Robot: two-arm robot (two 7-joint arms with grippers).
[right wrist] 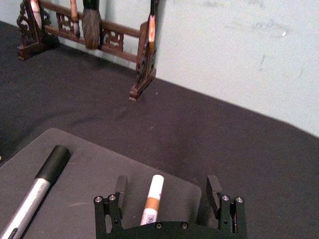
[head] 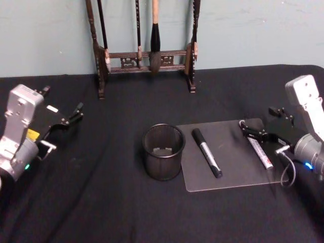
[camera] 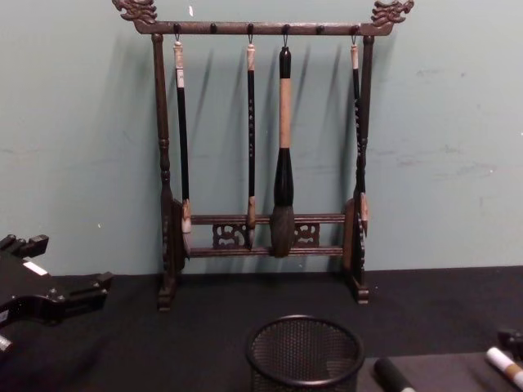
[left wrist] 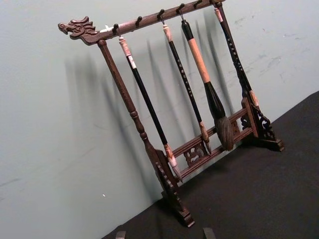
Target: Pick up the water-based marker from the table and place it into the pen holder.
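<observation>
Currently, the right gripper (right wrist: 167, 179) sits low over the right end of a thin grey rectangular mat (head: 233, 169) that lies on the black cloth-covered table (head: 101, 202). Its jaws stand wide apart and straddle a slim marker with a white tip and an orange band (head: 260, 152). This marker lies flat on the mat between the two fingers, and neither finger touches it. A second marker, grey-bodied with a black cap (head: 206, 152), lies flat near the mat's left edge, well apart from the first. The round black wire-mesh pen holder (head: 163, 152) stands upright just beside that left edge, between the two arms. The left gripper (head: 75, 114) hangs above the table at the far left, well apart from the pen holder, with its fingers spread and nothing between them. A tall dark wooden brush rack (camera: 161, 163) with four hanging brushes stands at the back against the pale wall.
</observation>
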